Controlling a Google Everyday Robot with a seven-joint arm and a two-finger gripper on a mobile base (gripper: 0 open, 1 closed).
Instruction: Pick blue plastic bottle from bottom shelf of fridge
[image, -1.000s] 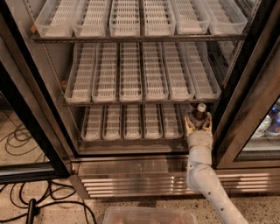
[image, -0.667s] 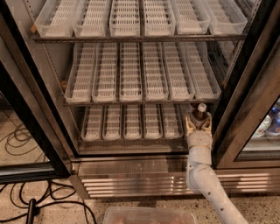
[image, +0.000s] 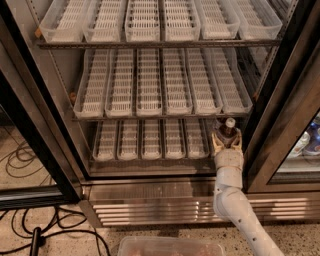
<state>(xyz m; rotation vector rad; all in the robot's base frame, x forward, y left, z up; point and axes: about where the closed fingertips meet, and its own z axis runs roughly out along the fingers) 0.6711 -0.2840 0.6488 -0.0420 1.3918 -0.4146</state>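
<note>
Grey fridge interior, white slotted trays on three levels. Bottle stands upright at the far right end of the bottom shelf, white cap up, contents dark.

Gripper reaches in from the front on a white arm. Its fingers sit on either side of the bottle's body and look closed against it.

Judgement:
- The bottle is small and filled, so fairly light.
- Its thin plastic wall would give under a hard squeeze.
- The smooth surface may be slick from the cold.
- The best hold is mid-body, below the shoulder.
- It should be lifted over the tray lip before drawing back.

Door frame is near on the right.
</note>
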